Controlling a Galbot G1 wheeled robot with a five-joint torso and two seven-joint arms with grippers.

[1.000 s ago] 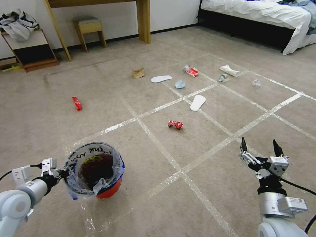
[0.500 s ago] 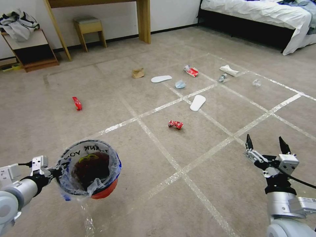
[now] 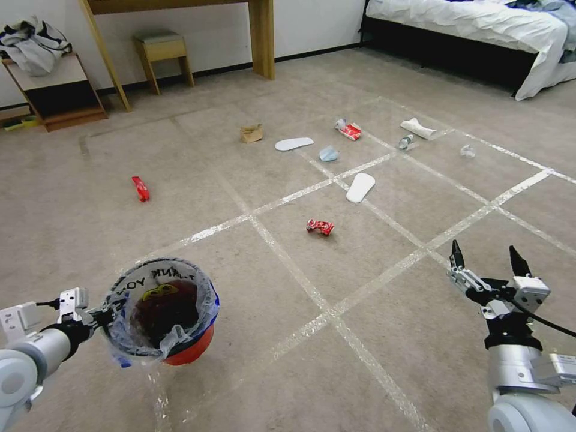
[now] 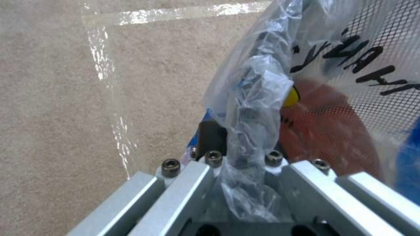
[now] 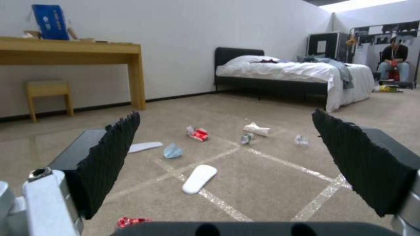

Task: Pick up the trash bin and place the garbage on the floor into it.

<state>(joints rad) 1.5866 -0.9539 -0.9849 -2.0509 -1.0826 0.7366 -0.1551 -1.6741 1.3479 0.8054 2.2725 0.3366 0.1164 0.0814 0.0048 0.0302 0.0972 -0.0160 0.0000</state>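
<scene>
You are looking at a bedroom, though one set up as a test room. A bed [image 3: 480, 24] with white bedding on a dark frame stands against the white wall. Along that wall from the bed you see a light wooden table [image 3: 180, 6] with a small wooden stool [image 3: 162, 51] under it, then a low bedside shelf [image 3: 57, 90] carrying bundled clothes [image 3: 33, 39]. The floor [image 3: 270, 372] is beige carpet crossed by a grid of shiny tape lines [image 3: 336, 309], which gives away the staging. Beyond the bed, the right wrist view shows dark equipment racks [image 5: 380, 36].
</scene>
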